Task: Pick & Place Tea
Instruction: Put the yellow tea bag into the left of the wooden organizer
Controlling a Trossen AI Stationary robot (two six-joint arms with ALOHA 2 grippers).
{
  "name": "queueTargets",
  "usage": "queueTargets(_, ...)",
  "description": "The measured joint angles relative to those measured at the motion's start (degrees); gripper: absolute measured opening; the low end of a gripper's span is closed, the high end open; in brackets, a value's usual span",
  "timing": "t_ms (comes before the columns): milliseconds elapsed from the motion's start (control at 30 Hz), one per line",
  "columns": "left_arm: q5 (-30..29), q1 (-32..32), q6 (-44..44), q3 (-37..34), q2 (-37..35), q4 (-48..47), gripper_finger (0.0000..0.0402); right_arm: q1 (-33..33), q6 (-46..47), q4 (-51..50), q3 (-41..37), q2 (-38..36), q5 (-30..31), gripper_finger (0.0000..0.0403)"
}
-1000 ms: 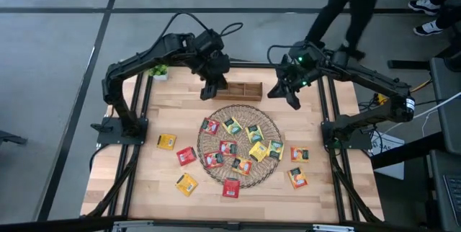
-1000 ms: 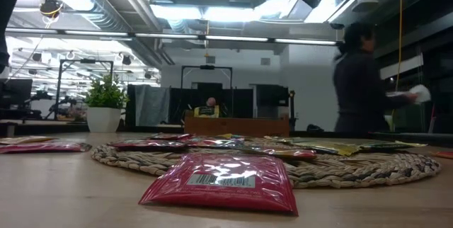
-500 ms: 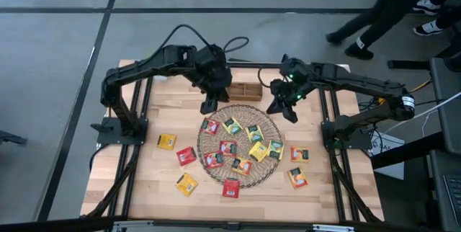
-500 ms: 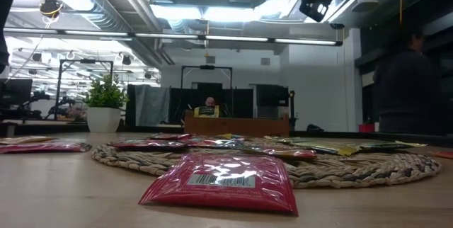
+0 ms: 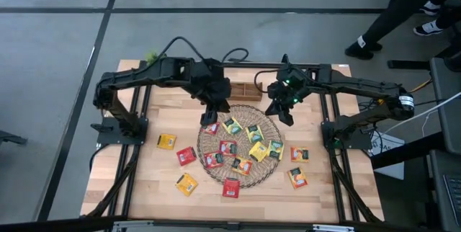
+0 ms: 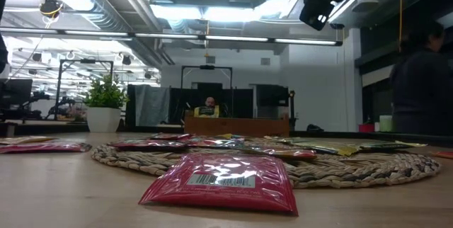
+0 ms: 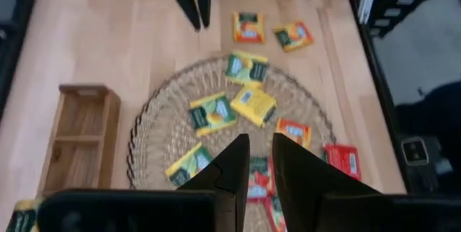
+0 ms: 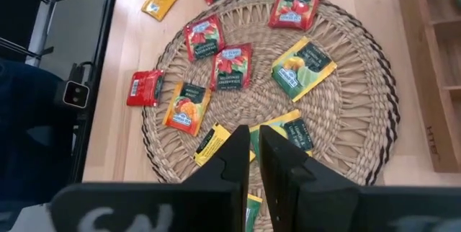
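Observation:
Several tea sachets in red, yellow and orange lie flat on a round wicker mat (image 5: 240,145), among them a red one (image 5: 210,125) and a green-yellow one (image 8: 302,68). More lie on the bare wood, such as a yellow one (image 5: 166,141) and a red one (image 6: 219,182). My left gripper (image 5: 212,117) (image 7: 261,149) hangs slightly open above the mat's far left rim. My right gripper (image 5: 286,117) (image 8: 254,142) hangs shut above its far right rim. Both slant down and hold nothing.
A wooden compartment box (image 5: 241,91) stands just beyond the mat, between the two arms. A small potted plant (image 6: 104,104) sits at the far left corner. A person (image 5: 403,9) walks on the floor beyond the table's far right. Bare wood lies near the front edge.
My left gripper has swung from over the wooden box toward the near edge, out over the mat's far left rim. My right gripper has come down and toward the near edge and the mat. The person has walked off to the right. The sachets have stayed still.

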Motion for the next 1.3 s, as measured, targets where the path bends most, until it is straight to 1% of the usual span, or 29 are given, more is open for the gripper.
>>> queueTargets(300,-6.46,-0.38,-5.26,-13.18,-8.54,8.03,0.0059,0.0,0.14,0.28,0.0,0.02,-0.04,0.0035)
queueTargets(367,-6.57,-0.39,-6.03,-16.2,-10.02,9.92,0.0059,0.0,0.16,-0.06,0.0,0.02,-0.42,0.0035)
queueTargets(467,-6.49,-0.6,-7.27,-20.57,-12.09,14.75,0.0059,0.55,0.13,-1.27,0.02,0.02,-2.87,0.0035)
queueTargets(633,-6.57,-1.12,-7.7,-26.67,-14.95,20.55,0.0059,3.91,0.32,-4.75,0.02,0.02,-3.5,0.0035)
queueTargets(700,-6.63,-1.07,-8.12,-28.32,-15.38,21.12,0.0059,5.47,1.69,-6.19,0.02,0.15,-3.38,0.0035)
queueTargets(867,-6.56,-0.9,-8.38,-30.6,-15.54,21.99,0.0059,8.76,13.14,-8.22,0.02,1.07,-1.12,0.0035)
queueTargets(1033,-6.43,-0.9,-6.42,-30.7,-15.55,22.19,0.0059,11.52,28.59,-9.47,0.07,1.82,0.29,0.0035)
queueTargets(1100,-6.39,-0.9,-6.34,-30.7,-15.98,22.23,0.0059,12.94,34.79,-10.35,0.07,1.94,3.35,0.0038)
queueTargets(1200,-6.37,-0.9,-5.25,-30.7,-16.79,22.28,0.0059,15.15,44.51,-13.81,0.07,2.07,9.92,0.0052)
queueTargets(1300,-6.35,-0.9,-4.85,-30.7,-17.44,22.39,0.0059,16.9,51.94,-16.06,0.07,2.51,12.49,0.0082)
